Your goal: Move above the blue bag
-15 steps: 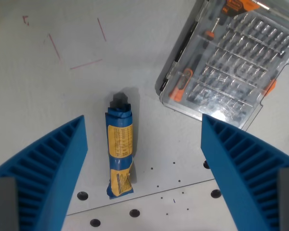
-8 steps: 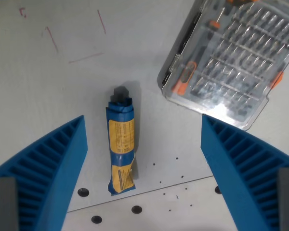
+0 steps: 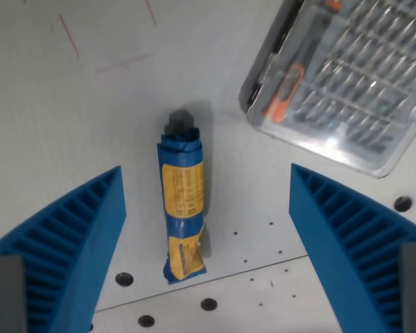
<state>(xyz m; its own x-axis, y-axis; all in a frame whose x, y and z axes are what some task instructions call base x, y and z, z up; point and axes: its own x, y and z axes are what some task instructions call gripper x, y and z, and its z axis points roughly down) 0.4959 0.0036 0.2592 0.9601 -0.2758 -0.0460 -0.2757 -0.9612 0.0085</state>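
The clear plastic case [image 3: 340, 83] is cut off by the top and right edges of the wrist view; inside it sit rows of small metal bits, blurred, and an orange-handled tool. The blue bag [image 3: 183, 205], rolled with a yellow label, lies flat on the table [image 3: 55, 139] between the wide-open fingers of the end effector [image 3: 206, 236], touching neither.
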